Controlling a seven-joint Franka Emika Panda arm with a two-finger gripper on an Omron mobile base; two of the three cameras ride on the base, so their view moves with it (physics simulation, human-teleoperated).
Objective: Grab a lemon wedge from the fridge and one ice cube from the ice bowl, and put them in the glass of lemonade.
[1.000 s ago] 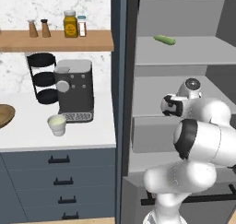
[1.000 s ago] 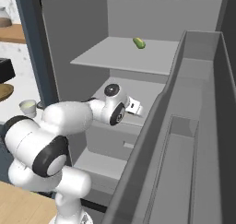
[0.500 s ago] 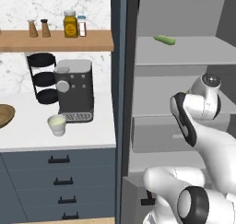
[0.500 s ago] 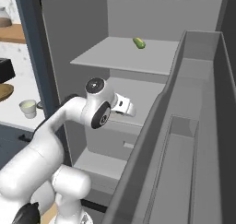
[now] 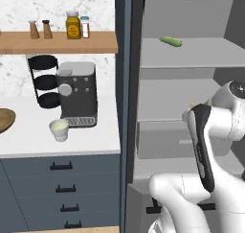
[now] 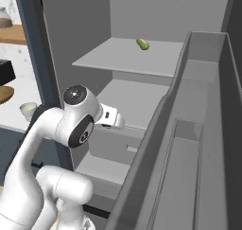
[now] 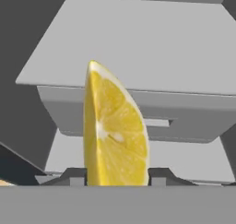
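a: where do we have the lemon wedge (image 7: 115, 131)?
b: clamped upright between our gripper (image 7: 117, 174) fingers, in front of the open fridge (image 6: 142, 101) shelves.
a: and the glass of lemonade (image 5: 59, 130)?
b: on the counter (image 5: 28, 136) by the coffee machine (image 5: 76, 94).

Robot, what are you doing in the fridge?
The white robot arm is drawing back out of the open fridge, and its pincer is shut on the lemon wedge. In the hand view the wedge stands upright between the tips, in front of the grey shelves. The glass of lemonade waits on the counter by the coffee machine; no lemon in it yet.
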